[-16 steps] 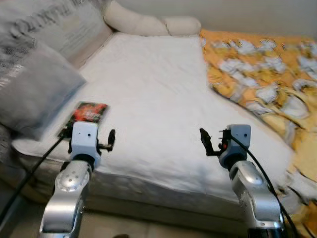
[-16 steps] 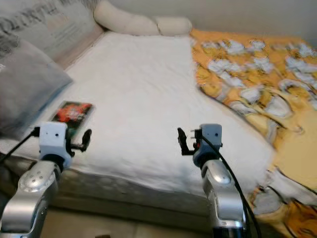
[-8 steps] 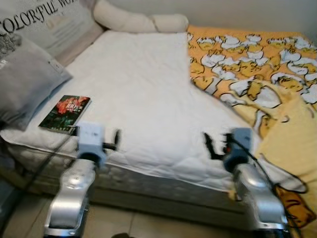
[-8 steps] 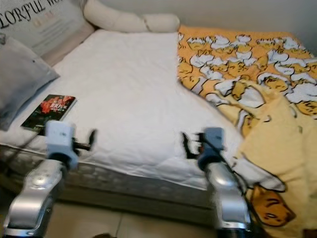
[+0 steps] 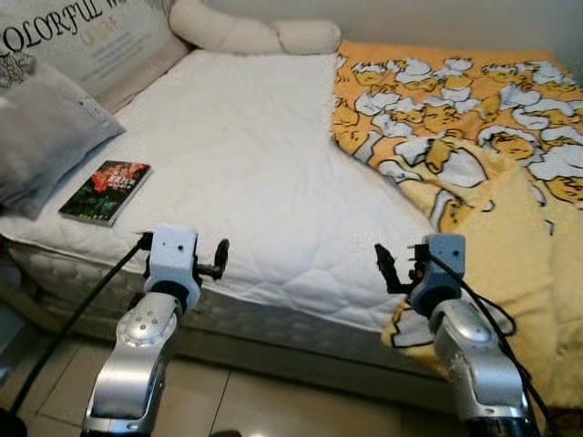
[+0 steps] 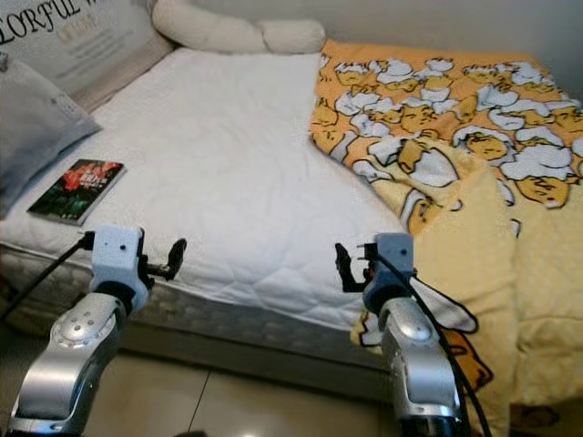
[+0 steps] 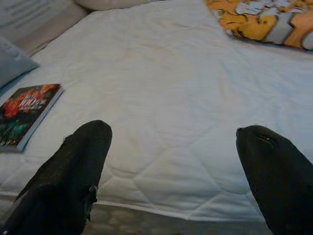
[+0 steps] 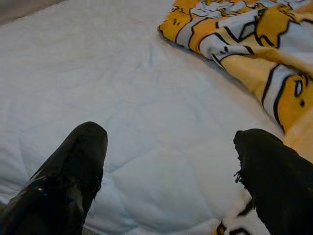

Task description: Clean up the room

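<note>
Your left gripper (image 7: 171, 161) hangs spread wide over the near edge of the white mattress (image 5: 264, 155); the book (image 5: 106, 191) lies flat ahead and off to its left, near the grey pillow (image 5: 41, 137). Your right gripper (image 8: 168, 161) is equally wide, with the yellow duck blanket (image 5: 474, 137) just beside it on the right.

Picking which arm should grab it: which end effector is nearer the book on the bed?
Left. The left end effector hangs at the mattress edge just right of the book; the right end effector is farther right, by the yellow blanket.
</note>
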`<state>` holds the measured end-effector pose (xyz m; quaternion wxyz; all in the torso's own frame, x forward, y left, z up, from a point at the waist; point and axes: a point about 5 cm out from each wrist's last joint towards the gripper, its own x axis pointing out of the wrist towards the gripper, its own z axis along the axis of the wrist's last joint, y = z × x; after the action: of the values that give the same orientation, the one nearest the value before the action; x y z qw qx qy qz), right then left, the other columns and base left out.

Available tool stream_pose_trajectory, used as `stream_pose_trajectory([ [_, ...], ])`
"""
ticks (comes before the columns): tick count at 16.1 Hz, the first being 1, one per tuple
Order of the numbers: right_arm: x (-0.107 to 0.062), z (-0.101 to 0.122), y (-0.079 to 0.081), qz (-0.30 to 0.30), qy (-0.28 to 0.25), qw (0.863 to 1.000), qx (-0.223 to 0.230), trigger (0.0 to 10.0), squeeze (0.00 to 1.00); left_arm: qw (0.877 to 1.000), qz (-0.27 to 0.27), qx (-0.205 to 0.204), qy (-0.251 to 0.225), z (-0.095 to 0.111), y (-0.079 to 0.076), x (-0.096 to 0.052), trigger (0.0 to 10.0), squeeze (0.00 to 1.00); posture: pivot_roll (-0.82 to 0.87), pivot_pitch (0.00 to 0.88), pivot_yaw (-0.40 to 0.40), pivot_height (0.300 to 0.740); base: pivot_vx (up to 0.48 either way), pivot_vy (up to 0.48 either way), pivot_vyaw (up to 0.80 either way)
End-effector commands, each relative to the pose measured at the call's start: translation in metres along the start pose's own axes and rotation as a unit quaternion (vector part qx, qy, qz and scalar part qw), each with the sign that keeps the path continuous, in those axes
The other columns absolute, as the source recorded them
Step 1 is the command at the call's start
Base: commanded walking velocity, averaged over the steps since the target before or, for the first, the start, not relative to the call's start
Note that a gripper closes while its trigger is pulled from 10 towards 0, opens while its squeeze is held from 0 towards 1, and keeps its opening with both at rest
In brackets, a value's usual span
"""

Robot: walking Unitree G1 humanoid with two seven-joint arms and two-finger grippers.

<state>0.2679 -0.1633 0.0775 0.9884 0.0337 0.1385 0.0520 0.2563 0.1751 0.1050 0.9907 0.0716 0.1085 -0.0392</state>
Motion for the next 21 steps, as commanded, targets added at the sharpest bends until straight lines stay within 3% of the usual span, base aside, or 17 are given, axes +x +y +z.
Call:
stream_pose_trajectory([
  [1, 0.0010, 0.0014, 0.0036, 0.006, 0.001, 1.000, 0.010, 10.0, 0.00, 1.000, -0.003, -0.003, -0.015, 0.0061, 0.0035, 0.0000, 10.0, 0.18, 0.00, 0.000, 0.030, 0.740, 0.255, 0.000, -0.80],
  [4, 0.0015, 0.0018, 0.0039, 0.009, 0.002, 1.000, 0.001, 10.0, 0.00, 1.000, -0.004, -0.004, -0.014, 0.0062, 0.0032, 0.0007, 10.0, 0.18, 0.00, 0.000, 0.030, 0.740, 0.296, 0.000, -0.80],
  [14, 0.0015, 0.0049, 0.0115, 0.044, -0.002, 0.998, -0.035, 10.0, 0.00, 1.000, 0.011, -0.008, -0.015, 0.0071, 0.0065, 0.0020, 10.0, 0.18, 0.00, 0.000, 0.031, 0.740, 0.313, 0.000, 0.00],
  [21, -0.0025, 0.0035, 0.0060, 0.042, 0.006, 0.998, -0.036, 10.0, 0.00, 1.000, 0.015, -0.014, -0.015, 0.0081, 0.0050, -0.0021, 10.0, 0.18, 0.01, 0.000, 0.018, 0.740, 0.297, 0.000, 0.00],
])
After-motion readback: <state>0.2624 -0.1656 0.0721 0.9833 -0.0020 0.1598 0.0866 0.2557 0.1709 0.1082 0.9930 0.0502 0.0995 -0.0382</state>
